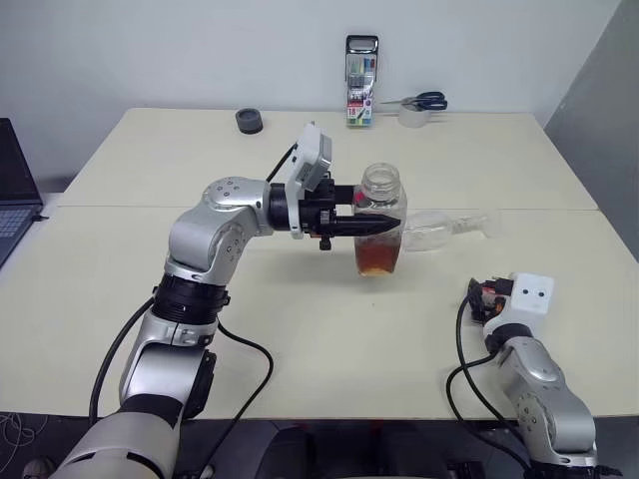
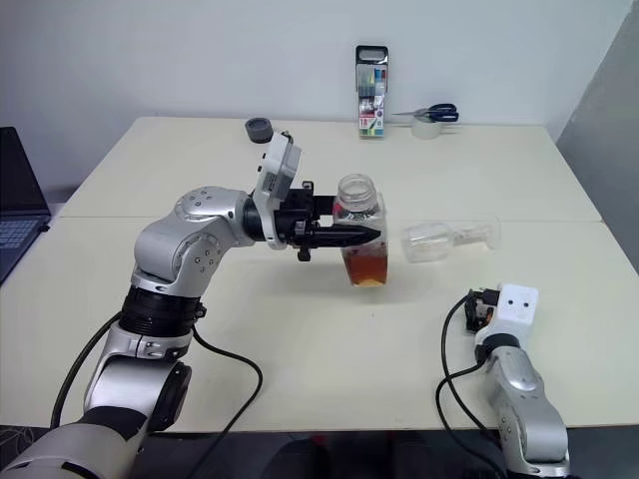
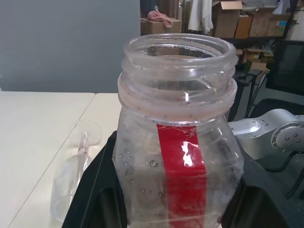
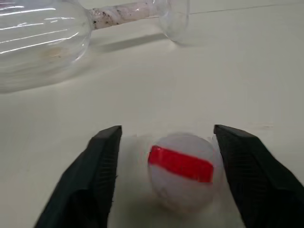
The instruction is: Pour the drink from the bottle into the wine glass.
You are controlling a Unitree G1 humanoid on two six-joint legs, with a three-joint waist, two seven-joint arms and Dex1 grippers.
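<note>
Glossy clear plastic bottle (image 1: pixel 380 220), matt table (image 1: pixel 300 329)

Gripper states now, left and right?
Left gripper: shut on the small clear plastic bottle of reddish-brown drink, cap off.
Right gripper: open, the red-and-white cap lying between its fingers on the table.

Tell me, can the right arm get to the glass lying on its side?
Probably yes. The right gripper is open, and only the cap sits between its fingers; bare table lies between it and the glass.

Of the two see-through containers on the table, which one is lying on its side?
The clear stemmed wine glass is tipped over on the cream table. The clear plastic bottle with the red strip label is upright, uncapped, gripped by the left end effector.
</note>
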